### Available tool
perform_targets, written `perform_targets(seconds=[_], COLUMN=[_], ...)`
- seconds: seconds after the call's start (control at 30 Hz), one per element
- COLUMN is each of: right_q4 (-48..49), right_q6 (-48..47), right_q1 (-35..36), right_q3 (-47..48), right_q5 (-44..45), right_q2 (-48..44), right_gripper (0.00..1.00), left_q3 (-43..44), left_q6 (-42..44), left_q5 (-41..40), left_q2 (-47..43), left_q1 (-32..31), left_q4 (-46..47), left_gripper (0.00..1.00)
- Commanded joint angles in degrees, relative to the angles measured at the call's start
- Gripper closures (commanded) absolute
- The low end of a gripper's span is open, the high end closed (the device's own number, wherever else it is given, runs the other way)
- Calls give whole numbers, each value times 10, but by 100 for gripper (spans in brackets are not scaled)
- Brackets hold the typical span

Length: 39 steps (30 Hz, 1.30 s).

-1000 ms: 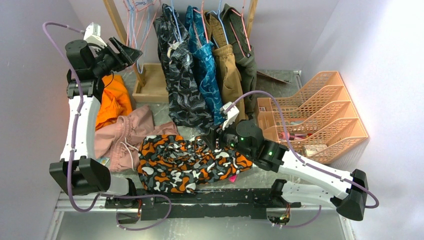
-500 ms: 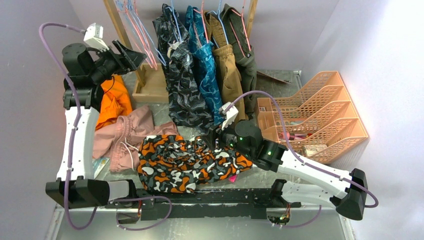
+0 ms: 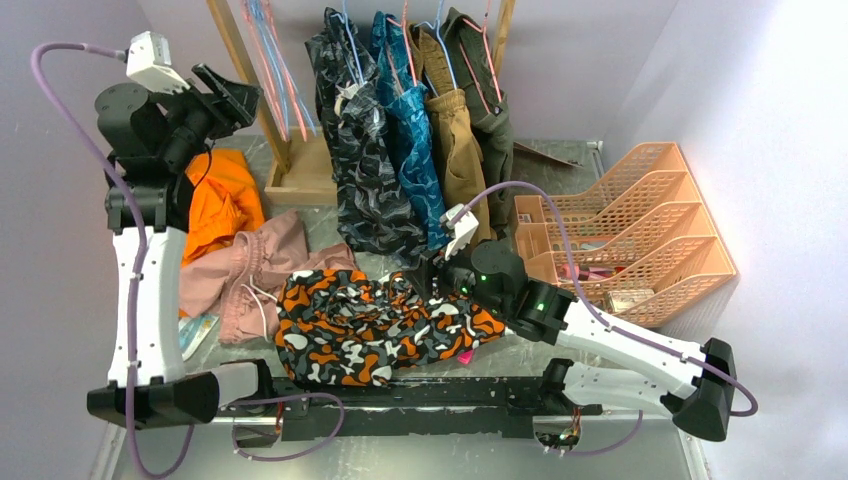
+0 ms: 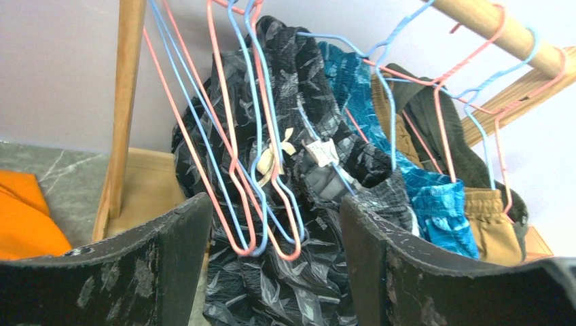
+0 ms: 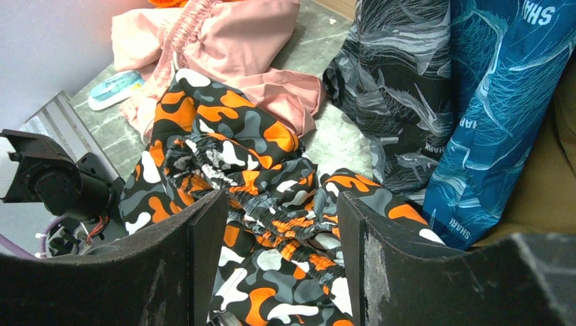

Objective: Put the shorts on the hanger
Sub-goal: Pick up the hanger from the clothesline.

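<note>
The orange, black, white and grey camo shorts (image 3: 380, 325) lie crumpled on the table near the front. In the right wrist view they (image 5: 272, 204) lie just under my right gripper (image 5: 282, 200), which is open and empty. In the top view my right gripper (image 3: 432, 278) hovers at their back edge. Pink hangers (image 3: 285, 85) hang empty among light-blue ones at the left end of the rail. My left gripper (image 3: 228, 95) is raised, open and empty, just left of them. In the left wrist view the pink hanger loops (image 4: 287, 256) hang between and beyond my fingers, untouched.
Dusty-pink shorts (image 3: 250, 270) and an orange garment (image 3: 225, 200) lie at the left. Grey-black camo (image 3: 360, 160), blue (image 3: 412, 150), tan (image 3: 455, 140) and dark green (image 3: 492, 110) garments hang on the rail. The wooden rack post (image 3: 240, 55) is beside my left gripper. An orange file rack (image 3: 630, 230) stands at the right.
My left arm has drawn up and to the left, away from the hangers, which have swung back towards the post. The right arm and the shorts have not moved.
</note>
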Motion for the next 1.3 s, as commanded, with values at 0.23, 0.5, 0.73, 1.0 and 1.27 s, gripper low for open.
perform_targets(seconds=[0.23,0.5,0.73,1.0,1.27], right_q4=[0,-6,-7,-6,-4], right_q6=[-1,-5,-6,-9,-12], right_q1=[1,2,2,2,2], right_q3=[4,1,1,2,2], right_q5=[11,22,24,28,31], right_q2=[-14,-17,-15,-9,-3], right_gripper=[37,37,37,37,37], left_q3=[44,37,42,42,41], left_q6=[-5,-1,10,27,39], left_q5=[4,8,-1,-13,-8], left_q2=[88,115,135,145,158], left_q1=[0,0,0,0,0], left_q4=[11,26,25,23,24], left_gripper=[33,50,57,58,62])
